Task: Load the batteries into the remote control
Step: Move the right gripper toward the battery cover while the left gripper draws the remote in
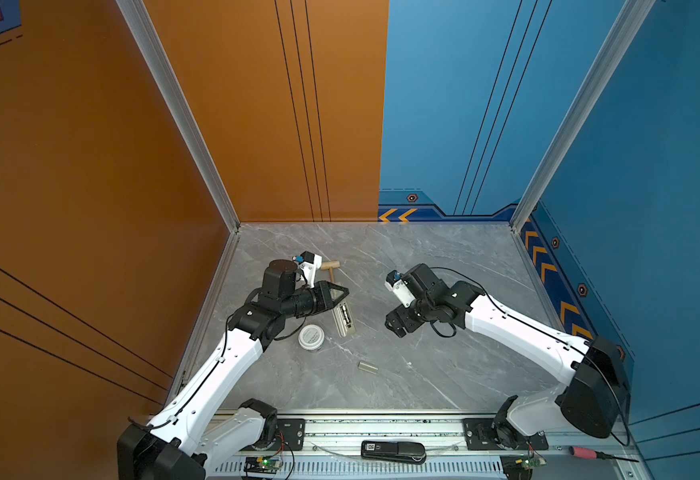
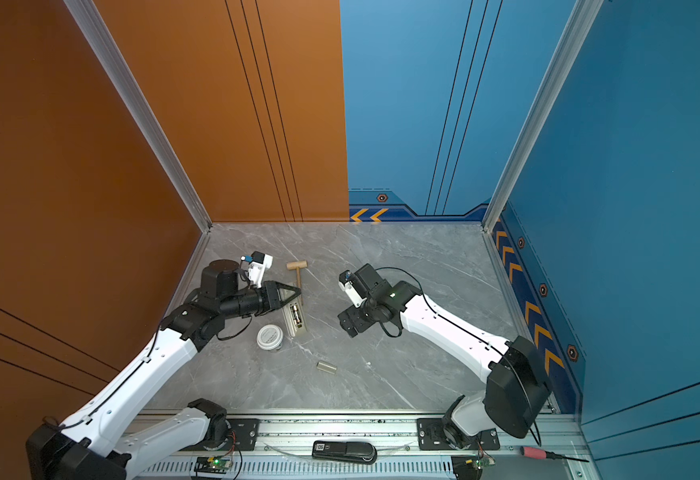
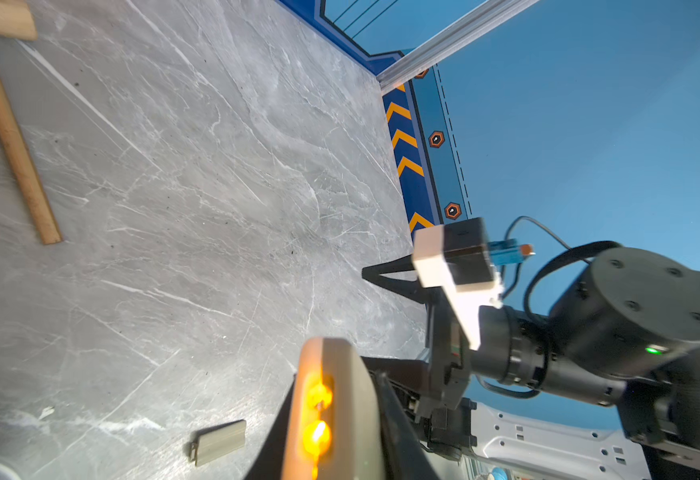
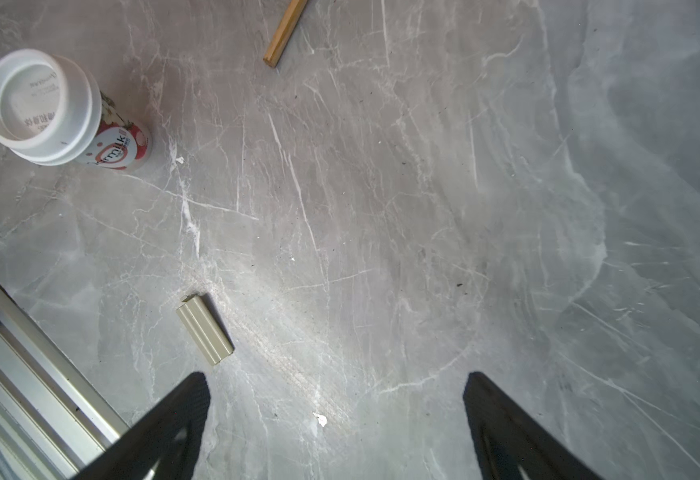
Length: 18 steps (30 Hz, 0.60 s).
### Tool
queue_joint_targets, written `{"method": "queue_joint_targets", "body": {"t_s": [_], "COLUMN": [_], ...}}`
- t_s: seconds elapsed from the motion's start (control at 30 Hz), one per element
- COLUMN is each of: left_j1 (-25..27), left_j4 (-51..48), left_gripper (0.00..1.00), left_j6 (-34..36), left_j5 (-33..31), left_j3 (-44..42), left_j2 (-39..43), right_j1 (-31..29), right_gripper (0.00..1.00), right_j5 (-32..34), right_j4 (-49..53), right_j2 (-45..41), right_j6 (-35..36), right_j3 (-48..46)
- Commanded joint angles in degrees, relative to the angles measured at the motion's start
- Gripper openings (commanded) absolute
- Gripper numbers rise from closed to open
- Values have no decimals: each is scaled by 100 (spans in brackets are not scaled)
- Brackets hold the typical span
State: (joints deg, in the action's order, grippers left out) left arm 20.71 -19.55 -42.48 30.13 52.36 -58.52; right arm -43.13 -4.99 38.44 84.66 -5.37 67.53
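The beige-grey remote control (image 1: 345, 321) lies back up in both top views, its compartment open. Two batteries (image 1: 344, 314) sit side by side inside it. My left gripper (image 1: 339, 300) is shut on the remote's far end. In the left wrist view the remote (image 3: 354, 399) stands between the black jaws, and the batteries' (image 3: 317, 415) gold ends glow yellow in its slot. My right gripper (image 1: 396, 326) hangs to the right of the remote, apart from it. Its fingers (image 4: 192, 399) stand wide open over bare table, with nothing between them.
The small beige cover piece (image 1: 367, 367) lies alone toward the front. A white-lidded cup (image 1: 311, 336) stands just left of the remote. A wooden mallet (image 1: 331, 268) lies behind the left gripper. A black device (image 1: 394, 451) and a red-handled screwdriver (image 1: 585, 451) rest on the front rail.
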Motion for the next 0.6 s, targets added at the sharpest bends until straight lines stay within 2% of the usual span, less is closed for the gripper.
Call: {"method": "queue_joint_targets", "body": {"t_s": [0.0, 0.07, 0.13, 0.27, 0.4, 0.57], "left_j1": [38, 32, 22, 19, -1, -106], "left_j4": [-609, -730, -901, -1211, -1258, -1549], "left_gripper": [0, 0, 0, 0, 0, 0], "left_j6": [55, 56, 48, -63, -196, 231], "left_j5": [-457, -609, -871, -1292, -1374, -1219], "left_j3": [292, 287, 226, -41, -522, -619], "left_j2": [160, 247, 345, 513, 1029, 1584], "right_j1": [71, 206, 252, 208, -136, -753], "right_gripper": [94, 94, 94, 97, 100, 100], "right_j5": [-169, -121, -358, -563, -50, 404], "right_j4": [24, 625, 1004, 575, 447, 178], "right_j2": [93, 382, 525, 74, -64, -49], "right_j6": [-402, -943, -1607, -3284, -4787, -6542], "right_j3": [110, 453, 587, 76, -68, -122]}}
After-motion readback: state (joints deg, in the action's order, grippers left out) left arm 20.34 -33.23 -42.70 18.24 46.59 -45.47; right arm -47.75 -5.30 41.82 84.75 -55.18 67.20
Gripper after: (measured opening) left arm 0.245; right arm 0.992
